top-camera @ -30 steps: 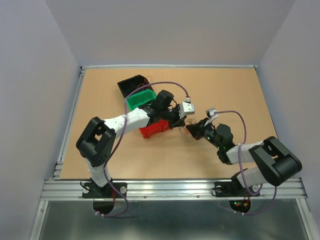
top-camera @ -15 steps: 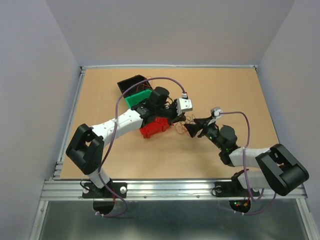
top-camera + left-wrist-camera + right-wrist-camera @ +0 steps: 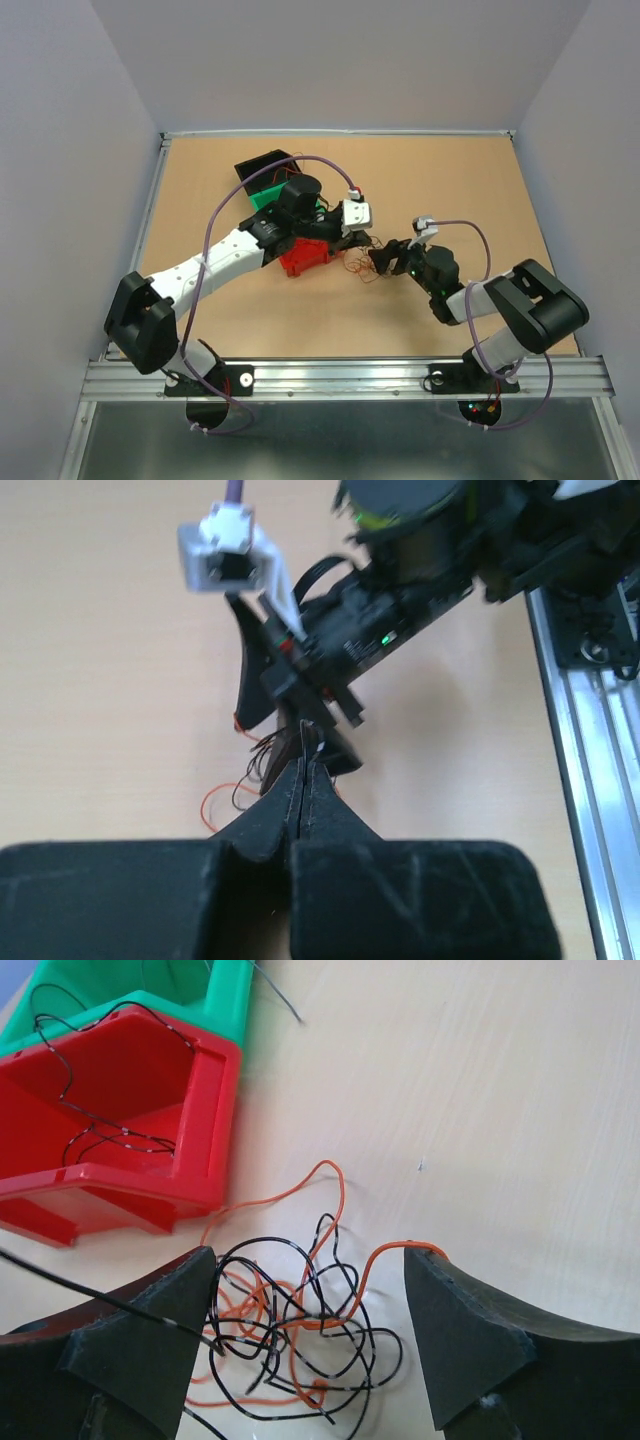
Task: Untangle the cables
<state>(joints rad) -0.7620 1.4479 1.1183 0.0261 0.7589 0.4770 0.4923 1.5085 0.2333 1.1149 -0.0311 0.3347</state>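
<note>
The cables [image 3: 300, 1330] are a loose tangle of thin black and orange wires on the table, small in the top view [image 3: 357, 266]. My right gripper [image 3: 308, 1270] is open, with one finger on each side of the tangle. My left gripper [image 3: 303, 765] is shut, its tips pinched on a thin black cable just above the tangle. That wire runs taut off the left edge of the right wrist view. From above, the left gripper [image 3: 353, 242] and the right gripper [image 3: 378, 260] nearly meet over the wires. A few strands [image 3: 240, 785] show beside the left fingertips.
A red bin [image 3: 110, 1090] with a black wire lying in it stands just left of the tangle. A green bin [image 3: 225, 1000] is behind it and a black bin [image 3: 262, 165] is farther back. An aluminium rail [image 3: 585, 780] runs along the table's near edge.
My right gripper has opened wide and come down slightly over the tangle. The left arm has stretched out and shifted its gripper slightly left, still shut.
</note>
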